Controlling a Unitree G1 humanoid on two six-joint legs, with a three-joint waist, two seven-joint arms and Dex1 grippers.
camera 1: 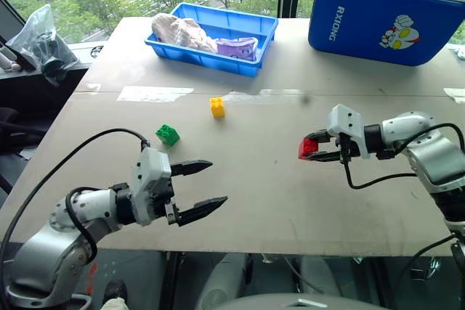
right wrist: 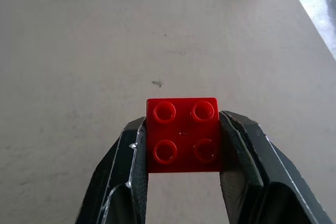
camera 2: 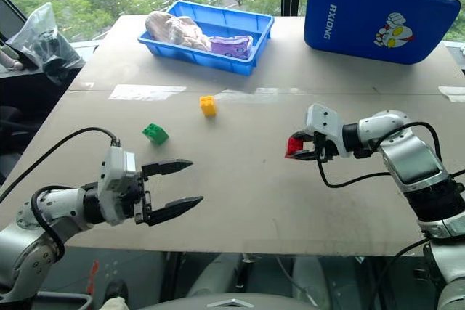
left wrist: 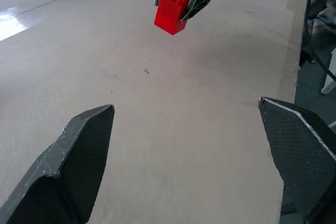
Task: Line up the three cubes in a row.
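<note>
My right gripper (camera 1: 312, 149) is shut on the red cube (right wrist: 182, 136), studs up, at the right of the table; the cube (left wrist: 171, 12) also faces my left wrist view. The yellow cube (camera 1: 217, 107) rests on the table near the middle, just this side of a tape seam. The green cube (camera 1: 167, 134) lies to its left and nearer to me. My left gripper (camera 1: 207, 188) hovers open and empty near the front left of the table, pointing right, with the green cube a little beyond it.
A blue tray (camera 1: 261, 34) with cloth items stands at the back middle. A blue case (camera 1: 385, 16) lies at the back right. A plastic bag (camera 1: 40, 38) sits off the table's left side. The table's front edge (camera 1: 240, 252) runs just below my left gripper.
</note>
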